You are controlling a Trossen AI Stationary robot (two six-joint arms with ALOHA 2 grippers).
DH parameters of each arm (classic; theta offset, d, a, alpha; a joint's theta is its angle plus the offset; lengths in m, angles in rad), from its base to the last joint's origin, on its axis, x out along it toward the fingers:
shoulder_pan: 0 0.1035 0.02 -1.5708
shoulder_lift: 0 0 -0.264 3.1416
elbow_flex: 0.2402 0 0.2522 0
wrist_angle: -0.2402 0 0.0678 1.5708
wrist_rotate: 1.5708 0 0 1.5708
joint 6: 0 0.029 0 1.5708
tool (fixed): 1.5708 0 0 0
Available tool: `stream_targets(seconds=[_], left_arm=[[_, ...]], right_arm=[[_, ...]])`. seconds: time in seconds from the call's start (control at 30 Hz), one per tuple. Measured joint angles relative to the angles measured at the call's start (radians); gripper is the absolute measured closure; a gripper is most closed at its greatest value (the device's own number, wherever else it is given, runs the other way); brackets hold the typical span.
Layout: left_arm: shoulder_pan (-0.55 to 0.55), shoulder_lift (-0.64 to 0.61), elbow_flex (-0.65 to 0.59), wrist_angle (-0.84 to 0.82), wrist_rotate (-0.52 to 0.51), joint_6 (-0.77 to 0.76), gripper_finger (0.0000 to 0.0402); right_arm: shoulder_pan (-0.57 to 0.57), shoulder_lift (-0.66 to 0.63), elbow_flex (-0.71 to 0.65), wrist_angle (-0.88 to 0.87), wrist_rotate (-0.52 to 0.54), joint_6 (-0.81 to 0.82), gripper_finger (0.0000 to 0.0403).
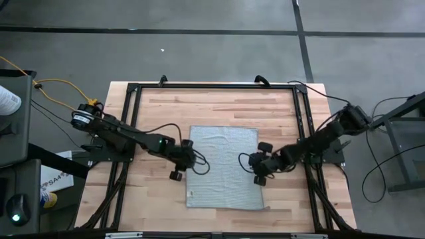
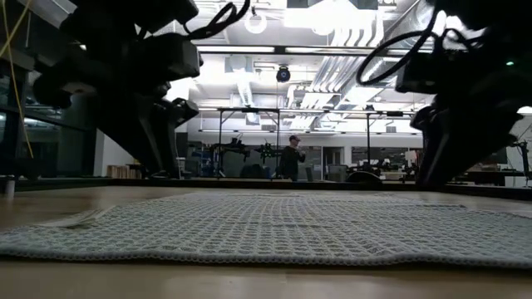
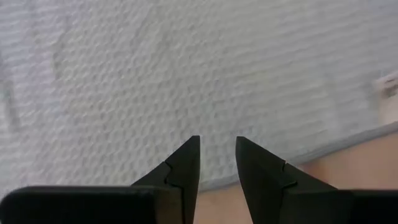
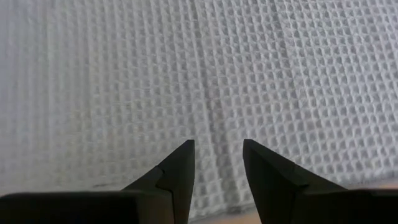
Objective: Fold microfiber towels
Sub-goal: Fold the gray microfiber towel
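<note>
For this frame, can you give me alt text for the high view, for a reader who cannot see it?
A light grey, roughly square ribbed microfiber towel lies flat, unfolded, on a pale wooden table. Two dark arms reach in from either side: the left gripper over the towel's left edge, the right gripper over its right edge, both open.

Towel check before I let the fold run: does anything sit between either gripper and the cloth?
Nothing visible does. The towel lies flat and bare on the table. The left gripper is open over its left edge and the right gripper is open over its right edge, with only cloth ahead of their fingertips.
</note>
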Motion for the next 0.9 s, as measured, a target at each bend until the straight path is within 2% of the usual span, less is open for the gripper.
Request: stream_targets(seconds=[0.2,0.33,0.53,0.9], left_arm=[[0.028,0.0,-0.001,-0.036,-0.021,-0.005,0.03],[0.056,0.0,-0.001,-0.035,0.001,-0.024,0.03],[0.065,0.0,-0.001,-0.027,0.031,-0.034,0.03],[0.064,0.0,-0.001,-0.025,0.033,-0.062,0.03]], right_arm=[[-0.088,0.0,0.0,-0.004,-0.066,-0.105,0.0272],[-0.117,0.0,0.0,-0.018,-0.109,-0.146,0.0272],[-0.118,0.0,0.0,-0.078,-0.154,-0.172,0.0272],[-0.118,0.0,0.0,-0.085,-0.22,-0.174,0.0272]])
